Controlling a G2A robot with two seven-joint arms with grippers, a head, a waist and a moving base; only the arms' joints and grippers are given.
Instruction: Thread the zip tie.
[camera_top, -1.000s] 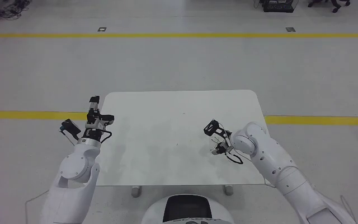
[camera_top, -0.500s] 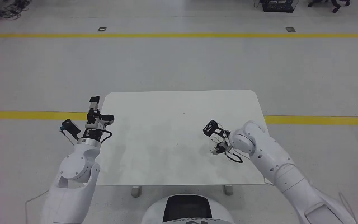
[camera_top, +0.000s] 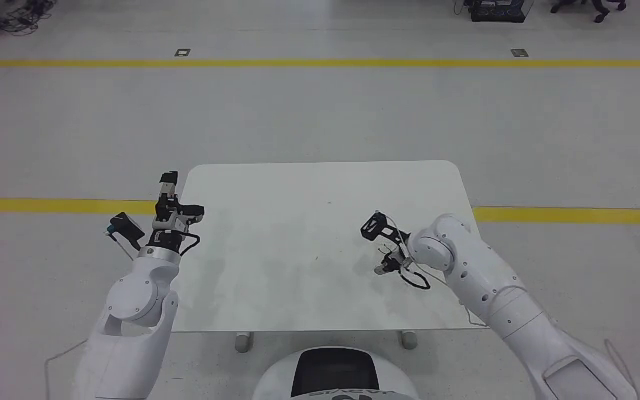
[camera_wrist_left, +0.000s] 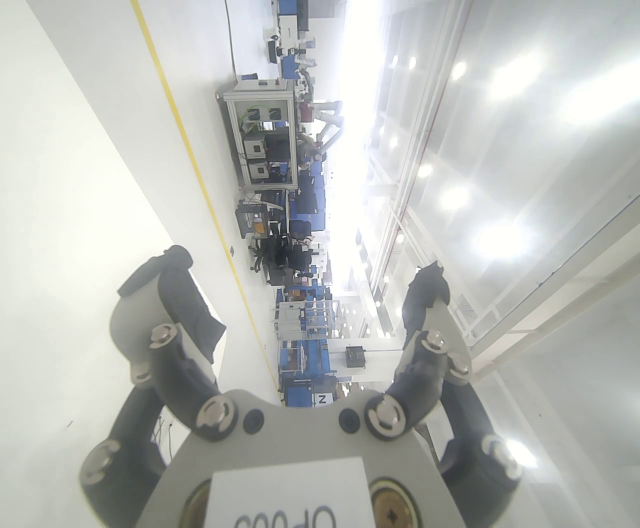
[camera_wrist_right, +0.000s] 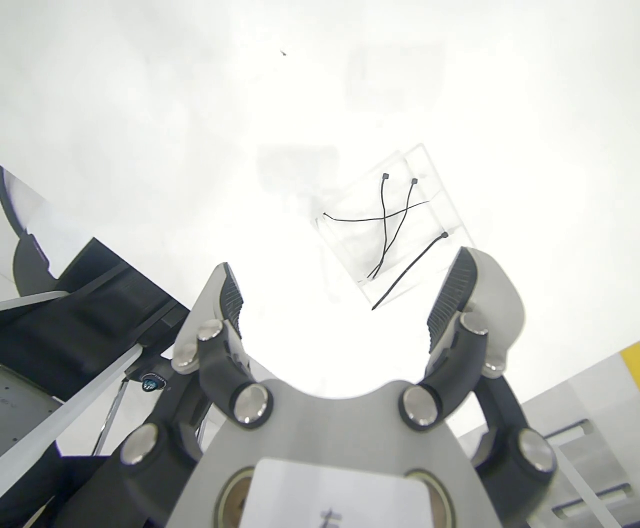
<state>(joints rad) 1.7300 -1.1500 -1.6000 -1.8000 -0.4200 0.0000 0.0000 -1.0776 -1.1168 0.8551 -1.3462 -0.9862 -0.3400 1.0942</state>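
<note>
Under right gripper (camera_wrist_right: 345, 265), spread and empty: white table (camera_top: 300, 230). Well apart, left gripper (camera_wrist_left: 300, 265), also spread, empty. Just ahead of right gripper: clear tray (camera_wrist_right: 425, 155); inside, four thin zip ties (camera_wrist_right: 385, 220), three crossed. Likely trouble: pinching two ties together, shoving tray, skidding off flat strap.

White table (camera_top: 300, 240) with rounded corners. A clear tray (camera_wrist_right: 350, 245) lies flat on it. Four black zip ties (camera_wrist_right: 387, 216) rest in the tray.
</note>
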